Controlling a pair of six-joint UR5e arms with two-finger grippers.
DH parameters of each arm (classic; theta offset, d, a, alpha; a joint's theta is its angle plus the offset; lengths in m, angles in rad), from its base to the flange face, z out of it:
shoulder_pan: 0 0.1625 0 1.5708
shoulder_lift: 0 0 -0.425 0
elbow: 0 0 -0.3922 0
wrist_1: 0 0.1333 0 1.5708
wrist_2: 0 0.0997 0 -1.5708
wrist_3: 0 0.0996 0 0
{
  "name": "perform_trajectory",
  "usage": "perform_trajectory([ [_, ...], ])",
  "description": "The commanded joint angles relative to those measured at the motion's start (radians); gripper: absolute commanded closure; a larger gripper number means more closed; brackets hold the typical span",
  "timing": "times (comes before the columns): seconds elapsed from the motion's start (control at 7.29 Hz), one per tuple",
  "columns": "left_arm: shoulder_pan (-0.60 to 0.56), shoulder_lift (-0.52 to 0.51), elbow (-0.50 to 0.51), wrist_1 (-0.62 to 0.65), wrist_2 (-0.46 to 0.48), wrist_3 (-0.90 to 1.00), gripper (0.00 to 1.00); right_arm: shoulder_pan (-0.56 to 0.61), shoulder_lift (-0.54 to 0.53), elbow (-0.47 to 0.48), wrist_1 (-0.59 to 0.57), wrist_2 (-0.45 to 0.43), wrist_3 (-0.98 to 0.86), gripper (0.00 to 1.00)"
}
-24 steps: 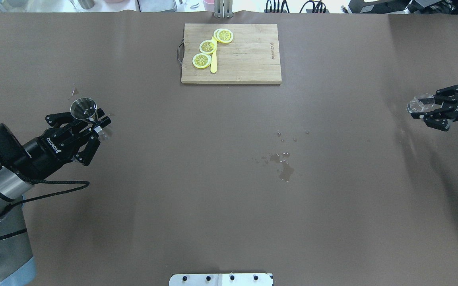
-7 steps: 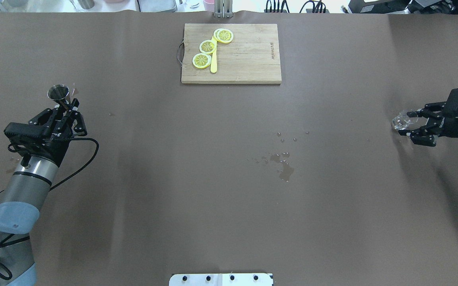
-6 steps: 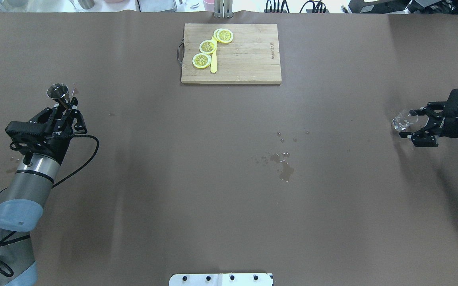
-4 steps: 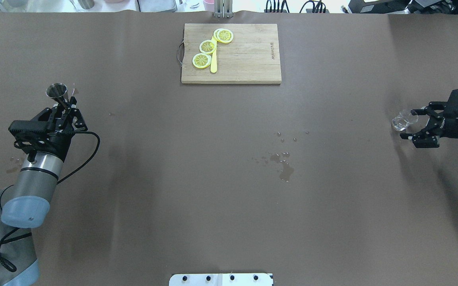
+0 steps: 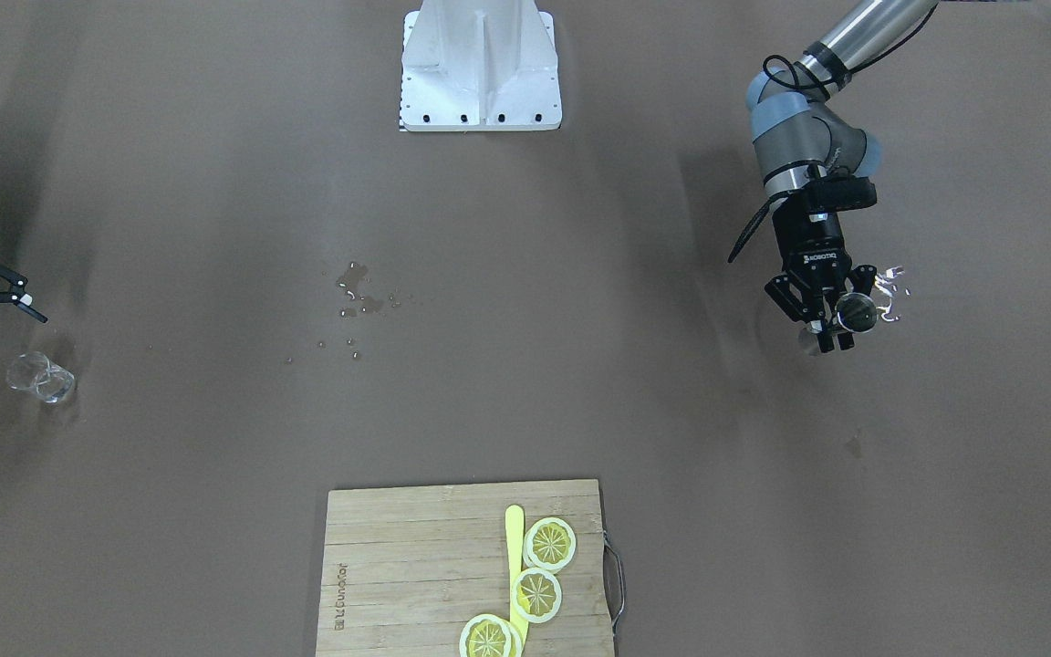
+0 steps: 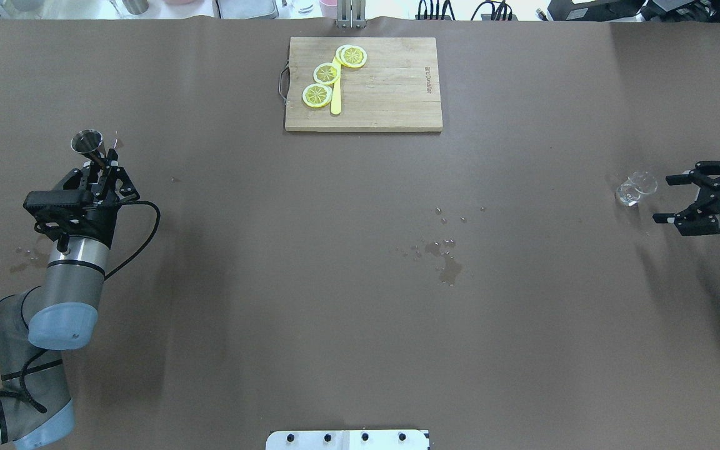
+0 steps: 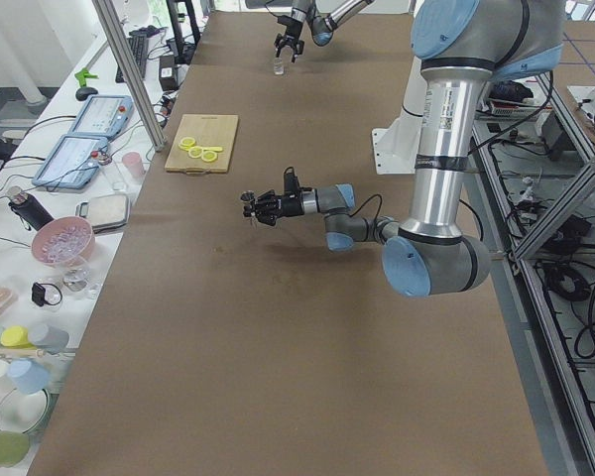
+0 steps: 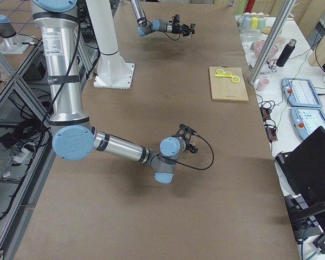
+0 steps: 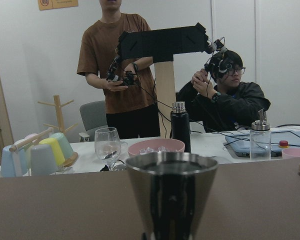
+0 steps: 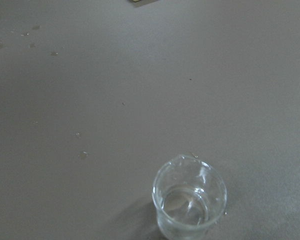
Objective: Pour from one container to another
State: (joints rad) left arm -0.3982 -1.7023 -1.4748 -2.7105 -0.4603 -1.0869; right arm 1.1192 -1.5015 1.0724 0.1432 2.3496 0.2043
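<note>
While the left gripper (image 6: 99,172) sits at the table's left end, its fingers are clamped on the narrow waist of the steel jigger (image 6: 88,144), which is upright with its wide mouth up. The left side view suggests the jigger is off the brown table (image 6: 241,344), not certain. In the left wrist view the jigger's upper cone fills bottom centre. Behind it a standing person (image 9: 121,65) and a seated person (image 9: 225,100) are at a side bench with a wine glass (image 9: 107,145) and a black bottle (image 9: 179,125). Centre, far edge: wooden cutting board (image 6: 391,87) with lemon slices (image 6: 317,95) and a yellow stick-like tool (image 6: 335,103). Right of centre: small wet spill (image 6: 449,267). Further right the clear glass (image 6: 634,189) stands upright on the table, a little clear liquid at the bottom. The right gripper (image 6: 662,199) is just beside it, fingers spread wide, not touching, holding nothing.
</note>
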Motion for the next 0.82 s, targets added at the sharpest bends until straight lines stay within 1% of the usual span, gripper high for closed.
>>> perform_trajectory([
  [0.0, -0.001, -0.002, 0.004, 0.035, 0.04, -0.045, 1.0, 0.115, -0.045, 0.035, -0.09, 0.129, 0.001, 0.0],
  [0.14, -0.001, 0.0, 0.005, 0.052, 0.06, -0.062, 1.0, 0.152, -0.096, 0.085, -0.185, 0.172, 0.003, 0.0],
  [0.27, -0.001, 0.0, 0.005, 0.063, 0.067, -0.077, 1.0, 0.162, -0.158, 0.134, -0.257, 0.168, 0.004, 0.0],
  [0.41, -0.001, -0.002, 0.007, 0.099, 0.084, -0.121, 1.0, 0.187, -0.169, 0.142, -0.36, 0.16, 0.007, 0.0],
  [0.55, -0.001, -0.003, 0.007, 0.176, 0.089, -0.207, 1.0, 0.201, -0.172, 0.2, -0.552, 0.158, 0.007, 0.0],
  [0.69, -0.001, -0.002, 0.007, 0.217, 0.089, -0.259, 1.0, 0.221, -0.174, 0.239, -0.712, 0.131, 0.007, 0.0],
])
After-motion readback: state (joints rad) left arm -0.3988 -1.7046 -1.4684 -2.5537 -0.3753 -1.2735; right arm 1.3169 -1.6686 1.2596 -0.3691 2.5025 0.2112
